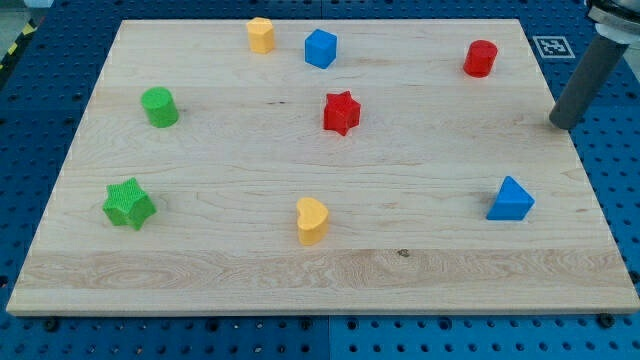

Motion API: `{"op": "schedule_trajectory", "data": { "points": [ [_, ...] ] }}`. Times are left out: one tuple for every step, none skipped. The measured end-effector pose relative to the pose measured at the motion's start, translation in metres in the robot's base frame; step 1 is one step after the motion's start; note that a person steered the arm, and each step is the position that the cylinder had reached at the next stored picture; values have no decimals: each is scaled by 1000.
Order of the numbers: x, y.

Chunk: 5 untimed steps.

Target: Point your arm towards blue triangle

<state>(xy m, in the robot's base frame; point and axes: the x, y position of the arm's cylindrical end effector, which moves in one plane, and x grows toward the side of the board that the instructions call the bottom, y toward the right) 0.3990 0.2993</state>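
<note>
The blue triangle [511, 199] lies on the wooden board [420, 260] near the view's right edge, below the middle. My rod comes down from the view's top right corner, and my tip [563, 124] rests at the board's right edge. The tip is above and to the right of the blue triangle, apart from it, with bare board between them.
A red cylinder [480, 58] stands at the top right, left of my rod. A blue cube [320, 48] and a yellow block [261, 35] sit at the top middle. A red star [341, 112], yellow heart [312, 220], green cylinder [159, 106] and green star [128, 203] lie further left.
</note>
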Motion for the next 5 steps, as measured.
{"op": "schedule_trajectory", "data": {
  "points": [
    [16,13],
    [24,16],
    [50,23],
    [81,8],
    [100,-12]
  ]
}}
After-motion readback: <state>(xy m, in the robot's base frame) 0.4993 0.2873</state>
